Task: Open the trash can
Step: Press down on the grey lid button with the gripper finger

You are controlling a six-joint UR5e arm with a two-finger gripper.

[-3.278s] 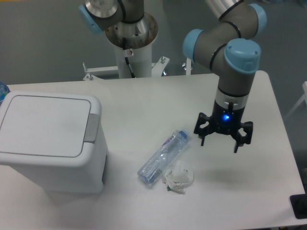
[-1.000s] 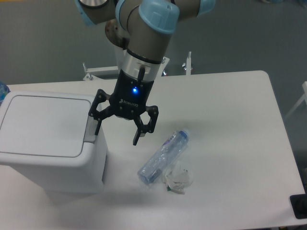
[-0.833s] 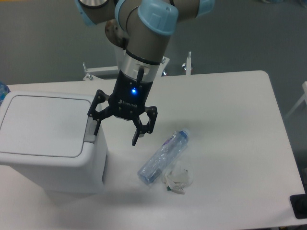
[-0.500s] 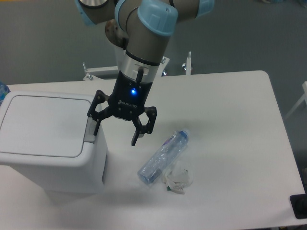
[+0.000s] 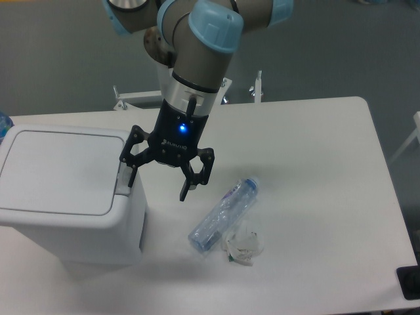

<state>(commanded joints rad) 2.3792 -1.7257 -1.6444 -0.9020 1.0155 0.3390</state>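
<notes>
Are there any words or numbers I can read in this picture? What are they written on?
Gripper: small white writing under its blue light, too blurred to read.
Bottle: a label with purplish print, too small to read.
Crumpled wrapper: no readable writing.
Trash can: plain white with a grey button strip, no writing seen.
So nothing here can be read.

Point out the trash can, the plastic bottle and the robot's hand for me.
trash can (image 5: 59, 170): fixed camera view, on the middle of its flat closed lid.
plastic bottle (image 5: 223, 214): fixed camera view, on the middle of its clear body.
hand (image 5: 159, 182): fixed camera view, midway between the two spread fingertips.
</notes>
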